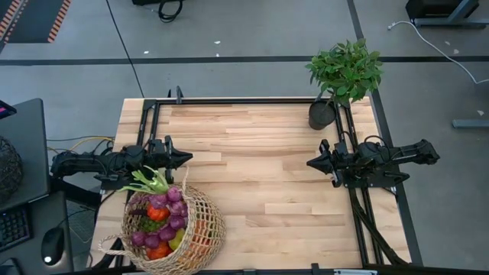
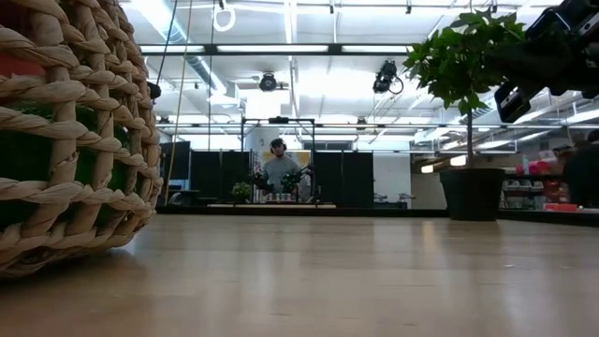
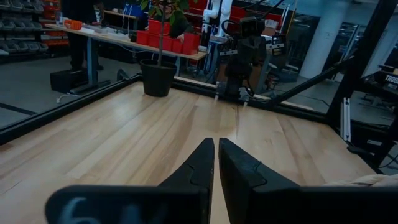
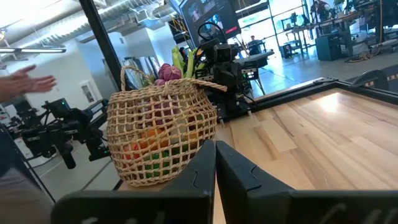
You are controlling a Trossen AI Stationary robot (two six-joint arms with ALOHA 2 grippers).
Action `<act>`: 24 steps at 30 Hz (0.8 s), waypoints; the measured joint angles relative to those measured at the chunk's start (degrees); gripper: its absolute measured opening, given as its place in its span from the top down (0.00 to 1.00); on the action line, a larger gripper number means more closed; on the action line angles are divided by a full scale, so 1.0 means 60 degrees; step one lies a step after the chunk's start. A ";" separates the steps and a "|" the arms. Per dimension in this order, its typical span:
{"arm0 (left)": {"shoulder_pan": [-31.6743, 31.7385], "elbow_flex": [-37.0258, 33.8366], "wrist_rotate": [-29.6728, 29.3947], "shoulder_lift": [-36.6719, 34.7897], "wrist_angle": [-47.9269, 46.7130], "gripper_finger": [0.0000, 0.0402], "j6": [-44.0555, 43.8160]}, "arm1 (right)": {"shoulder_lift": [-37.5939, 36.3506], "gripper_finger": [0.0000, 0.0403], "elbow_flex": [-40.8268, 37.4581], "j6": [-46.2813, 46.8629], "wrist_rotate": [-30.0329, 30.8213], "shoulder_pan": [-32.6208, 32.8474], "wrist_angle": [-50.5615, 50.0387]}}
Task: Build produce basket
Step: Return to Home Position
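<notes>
The tan wicker basket (image 1: 174, 231) stands on its base at the table's near left corner, also in the right wrist view (image 4: 160, 135) and close up in the low view (image 2: 70, 131). It is filled with produce (image 1: 158, 218): purple onions, a leek's green top, red, orange and green pieces. My left gripper (image 1: 187, 159) is shut, level over the table's left side, just beyond the basket. My right gripper (image 1: 312, 163) is shut, level over the right side. The fingertips show closed in the wrist views (image 3: 216, 144) (image 4: 215, 145). Neither touches anything.
A leafy plant in a black pot (image 1: 327, 107) stands at the far right corner. A black frame rail (image 1: 244, 101) runs along the table's far edge. Bare wood (image 1: 260, 176) lies between the grippers. A person's hand (image 4: 28, 81) shows beyond the table's left side.
</notes>
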 joint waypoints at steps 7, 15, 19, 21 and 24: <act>0.0000 0.0000 0.0000 -0.0004 0.0004 0.91 0.0001 | 0.0000 0.96 0.0000 0.0000 0.0000 0.0000 0.0000; 0.0000 0.0000 0.0000 0.0000 0.0007 0.92 0.0002 | 0.0003 0.96 0.0000 0.0000 0.0000 0.0000 0.0000; 0.0000 0.0000 0.0000 -0.0003 0.0007 0.93 0.0002 | 0.0002 0.96 0.0000 0.0000 0.0000 0.0000 0.0000; 0.0002 0.0000 0.0000 0.0000 0.0007 0.93 -0.0002 | 0.0002 0.96 0.0000 0.0000 0.0000 0.0000 0.0000; 0.0000 0.0000 0.0000 -0.0001 0.0008 0.92 0.0001 | 0.0003 0.96 0.0000 0.0000 0.0000 0.0000 0.0000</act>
